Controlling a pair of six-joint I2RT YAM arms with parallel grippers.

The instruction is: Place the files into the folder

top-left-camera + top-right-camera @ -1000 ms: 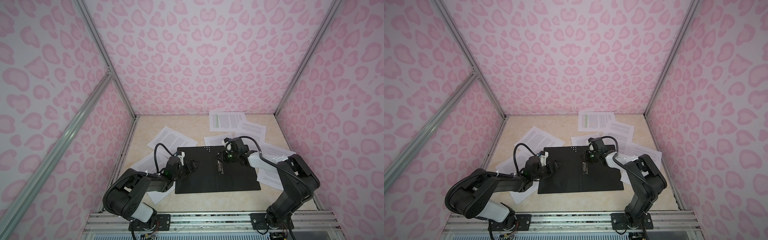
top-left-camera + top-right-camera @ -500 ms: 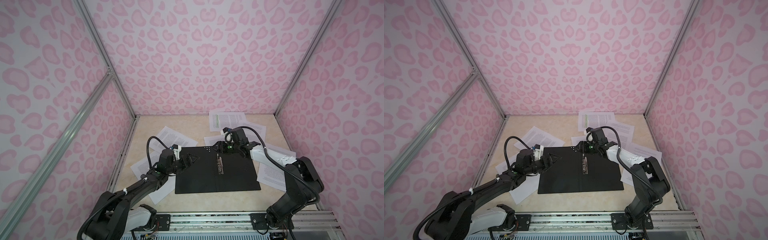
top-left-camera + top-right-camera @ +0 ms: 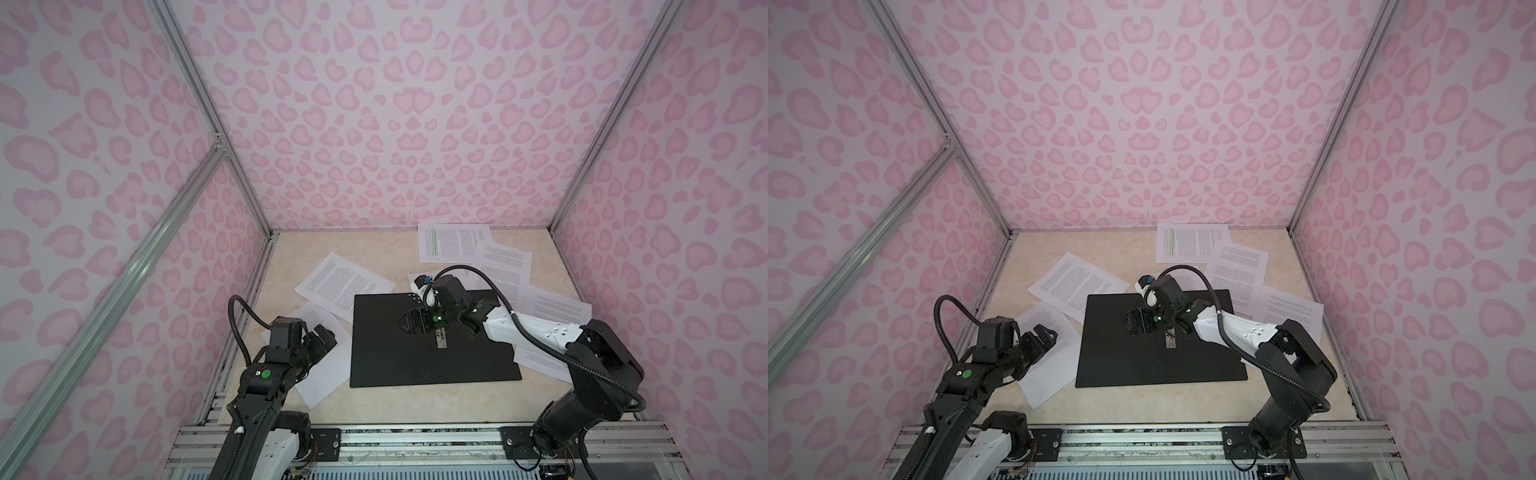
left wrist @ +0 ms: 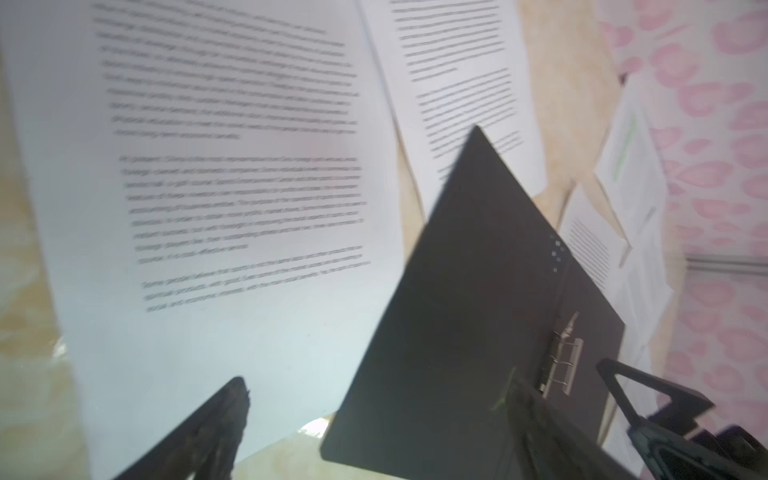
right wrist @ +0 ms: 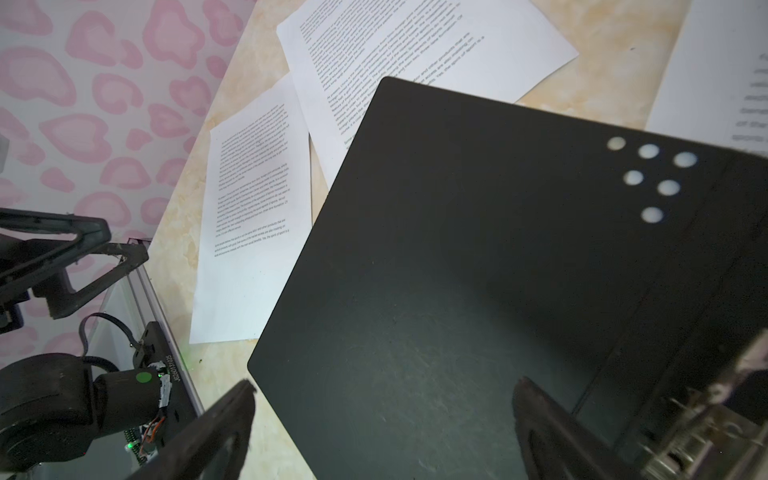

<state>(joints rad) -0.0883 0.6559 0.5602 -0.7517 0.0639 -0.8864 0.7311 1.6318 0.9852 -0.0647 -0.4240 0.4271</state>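
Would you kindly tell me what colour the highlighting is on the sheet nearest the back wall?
Green; the highlighted sheet shows best in a top view.

Bare table (image 3: 415, 404), near side of folder (image 3: 390, 353)

left arm (image 3: 266, 374): folded near its base, wrist low | left gripper (image 3: 328, 335): jaws spread wide, aimed inward | right arm (image 3: 532, 332): stretched forward and inward | right gripper (image 3: 405, 323): jaws spread wide, aimed leftward
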